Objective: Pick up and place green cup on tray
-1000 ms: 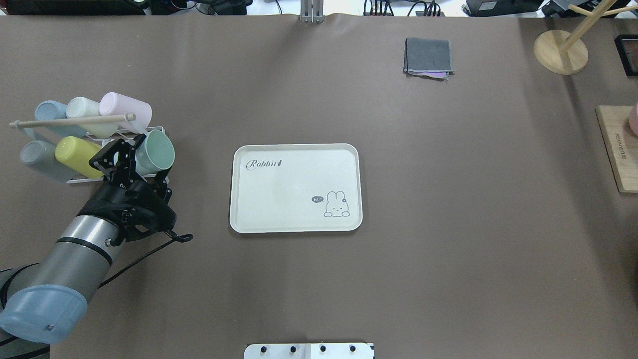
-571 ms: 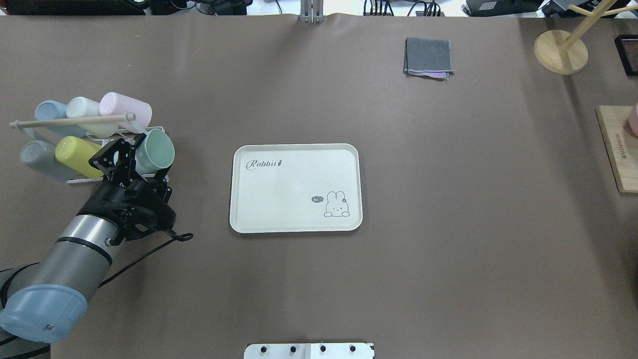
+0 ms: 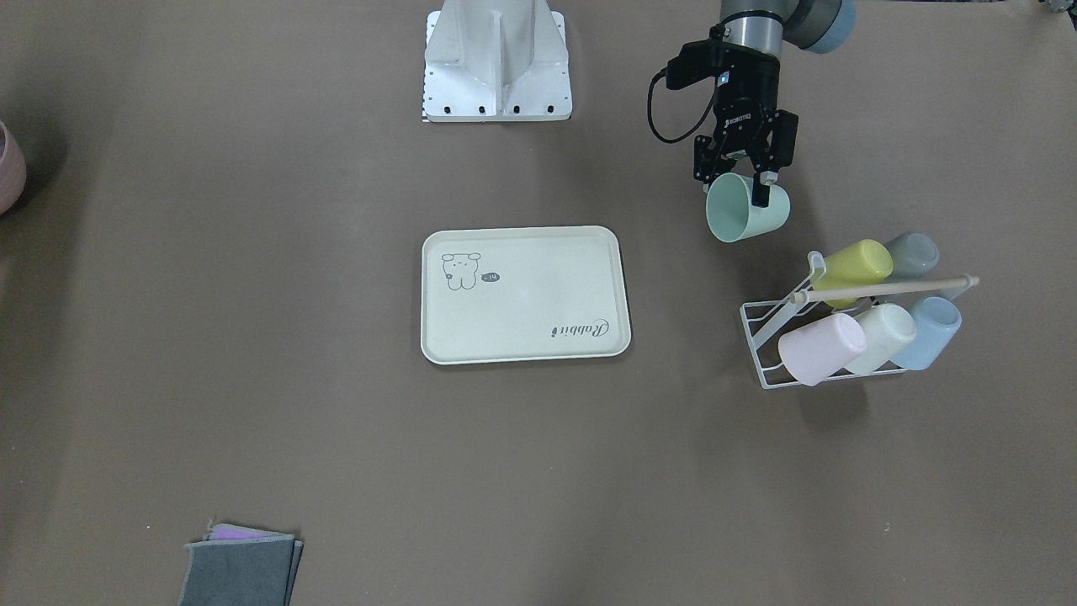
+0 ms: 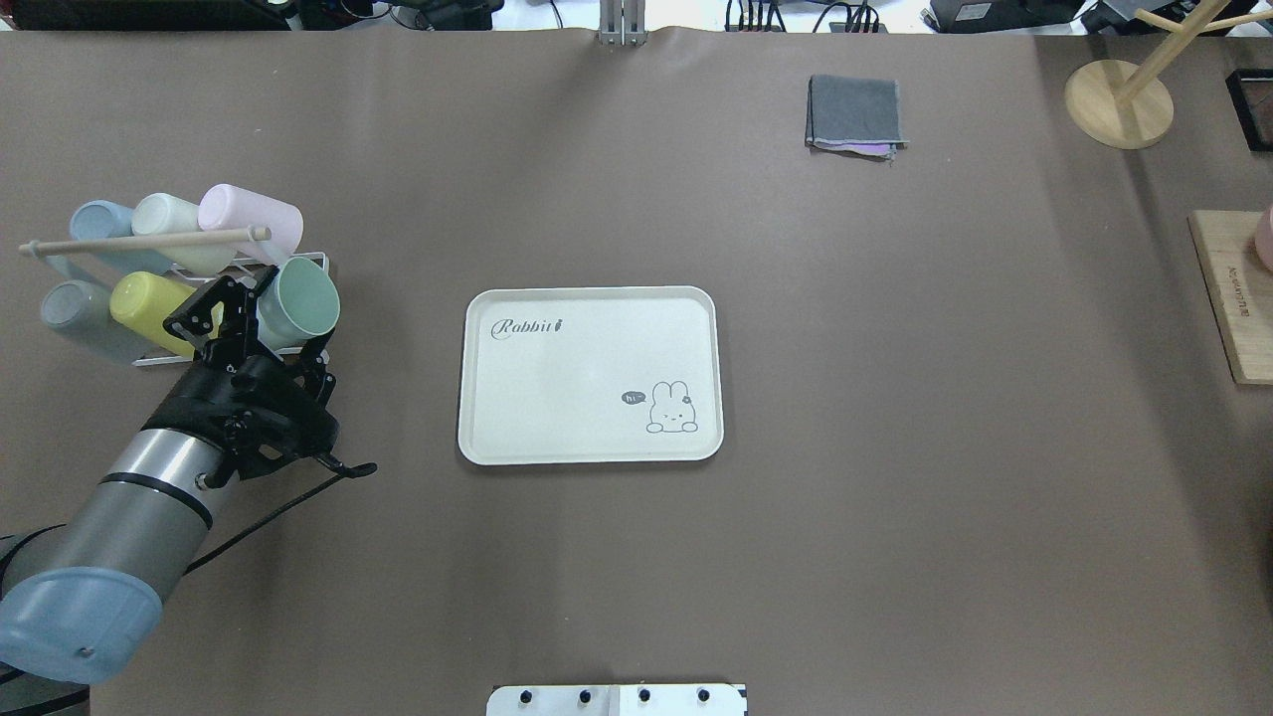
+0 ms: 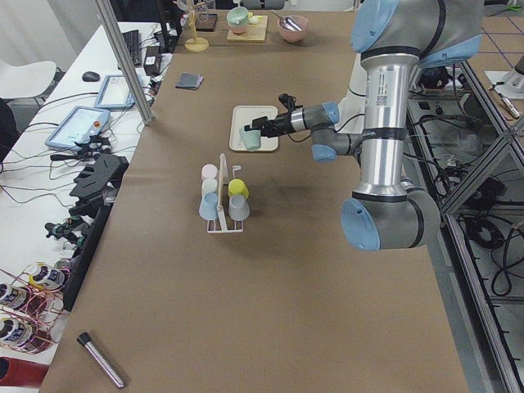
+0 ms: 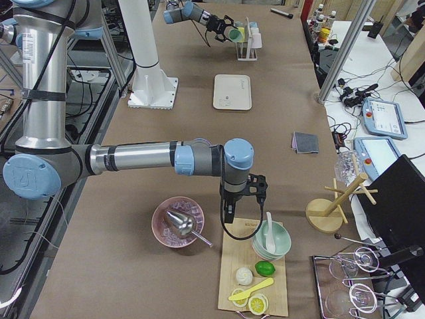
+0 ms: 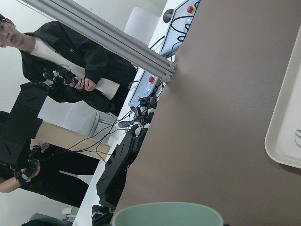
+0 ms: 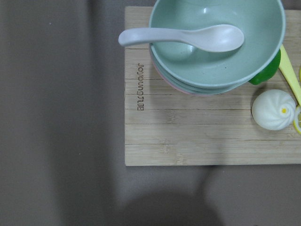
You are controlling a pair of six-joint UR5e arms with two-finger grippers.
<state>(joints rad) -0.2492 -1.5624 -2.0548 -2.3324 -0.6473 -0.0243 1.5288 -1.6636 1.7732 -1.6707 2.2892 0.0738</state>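
The pale green cup hangs tilted above the table, just off the wire rack's near-right corner, with its mouth turned toward the tray. My left gripper is shut on the green cup, one finger outside it on each side. Its rim fills the bottom of the left wrist view. The cream tray lies flat at the table's middle, a hand's width to the cup's right, and holds nothing. My right gripper hovers over a wooden board far from the cup; it is open.
A white wire rack holds yellow-green, grey-blue, pink, cream and light blue cups under a wooden rod. A folded grey cloth and a wooden stand sit at the far right. Stacked bowls rest on the board. A person stands beyond the table.
My left arm has shifted a little to the left with the green cup. The tray has not moved.
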